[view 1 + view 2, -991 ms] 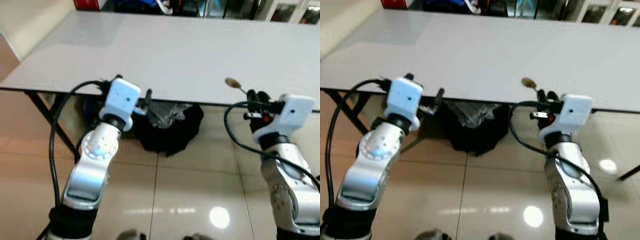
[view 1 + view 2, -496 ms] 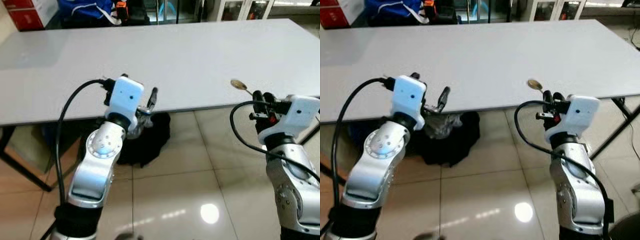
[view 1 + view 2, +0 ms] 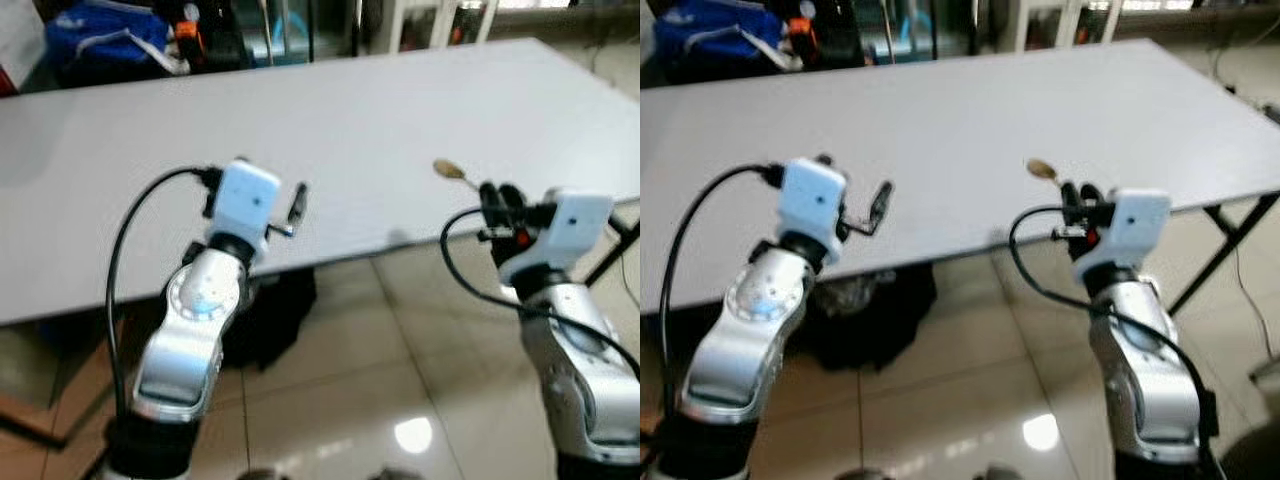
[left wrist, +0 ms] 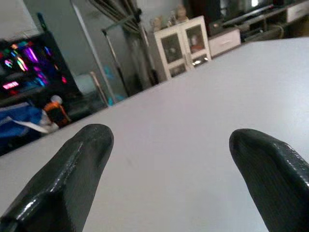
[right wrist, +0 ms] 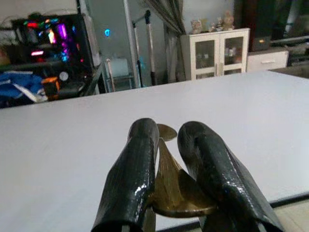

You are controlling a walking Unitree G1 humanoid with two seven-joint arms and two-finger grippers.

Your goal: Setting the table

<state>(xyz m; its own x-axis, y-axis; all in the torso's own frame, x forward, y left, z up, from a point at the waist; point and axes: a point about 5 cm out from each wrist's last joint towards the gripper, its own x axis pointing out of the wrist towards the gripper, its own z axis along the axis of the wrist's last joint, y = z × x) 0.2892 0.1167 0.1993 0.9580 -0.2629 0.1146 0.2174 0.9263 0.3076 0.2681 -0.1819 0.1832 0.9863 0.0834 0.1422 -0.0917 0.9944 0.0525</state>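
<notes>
Two grippers up — right gripper (image 5: 178, 179) pinches a gold spoon (image 5: 176, 191), probably loosely; could slip onto table (image 3: 330, 130) — left gripper (image 4: 169, 164) gapes empty.

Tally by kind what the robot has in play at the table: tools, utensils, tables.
Tools: 2, the open left tool and the right tool shut on the spoon
Utensils: 1, a gold spoon
Tables: 1, the grey table
Total: 4
</notes>
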